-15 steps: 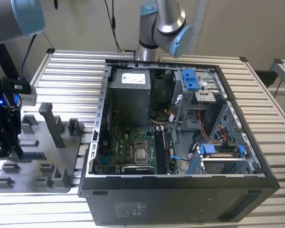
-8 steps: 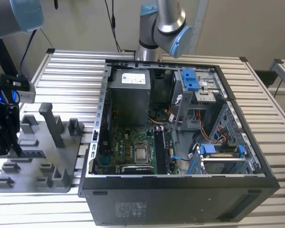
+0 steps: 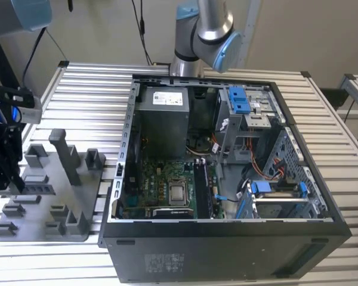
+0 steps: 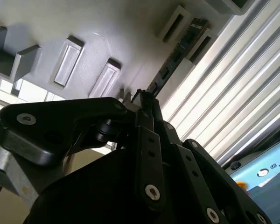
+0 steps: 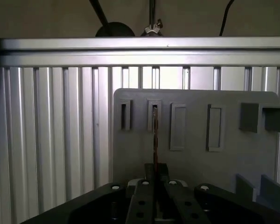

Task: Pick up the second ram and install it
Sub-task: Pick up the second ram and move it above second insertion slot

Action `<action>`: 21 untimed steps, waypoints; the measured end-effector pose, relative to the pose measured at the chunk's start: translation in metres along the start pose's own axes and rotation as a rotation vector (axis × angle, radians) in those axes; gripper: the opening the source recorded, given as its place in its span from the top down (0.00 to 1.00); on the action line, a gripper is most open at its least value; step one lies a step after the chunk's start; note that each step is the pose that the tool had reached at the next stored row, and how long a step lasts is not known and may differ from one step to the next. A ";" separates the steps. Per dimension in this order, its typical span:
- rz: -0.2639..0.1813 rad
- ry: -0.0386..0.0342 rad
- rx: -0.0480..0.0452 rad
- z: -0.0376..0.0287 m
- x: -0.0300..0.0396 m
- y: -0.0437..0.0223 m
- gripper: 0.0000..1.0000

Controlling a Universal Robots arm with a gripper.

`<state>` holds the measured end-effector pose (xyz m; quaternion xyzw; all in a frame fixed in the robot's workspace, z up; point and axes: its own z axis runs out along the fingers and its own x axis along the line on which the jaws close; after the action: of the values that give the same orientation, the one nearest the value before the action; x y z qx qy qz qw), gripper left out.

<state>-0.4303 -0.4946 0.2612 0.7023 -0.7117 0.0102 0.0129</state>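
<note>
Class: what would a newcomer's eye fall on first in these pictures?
The open computer case stands in the exterior view's middle. At that view's left sits a grey fixture tray. In the first wrist view the pincer grips the thin second ram edge-on over the tray.

Silver arm (image 3: pixel 211 16) — blue caps (image 3: pixel 228 51) — black end effector (image 4: pixel 140 98)

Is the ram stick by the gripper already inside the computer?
No, in the first wrist view the ram stick is held on edge over the grey tray, right in the gripper.

gripper (image 5: pixel 155 171) pinched closed, fingers downward
</note>
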 end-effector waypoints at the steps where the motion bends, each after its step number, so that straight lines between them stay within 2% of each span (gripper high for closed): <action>1: 0.000 0.0001 -0.0001 -0.0016 0.0001 0.0000 0.86; 12: 0.000 0.0000 0.0000 -0.0145 0.0005 0.0000 0.86; 21: 0.000 0.0000 0.0000 -0.0201 0.0007 0.0001 0.86</action>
<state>-0.4303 -0.4946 0.2813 0.7023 -0.7117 0.0102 0.0129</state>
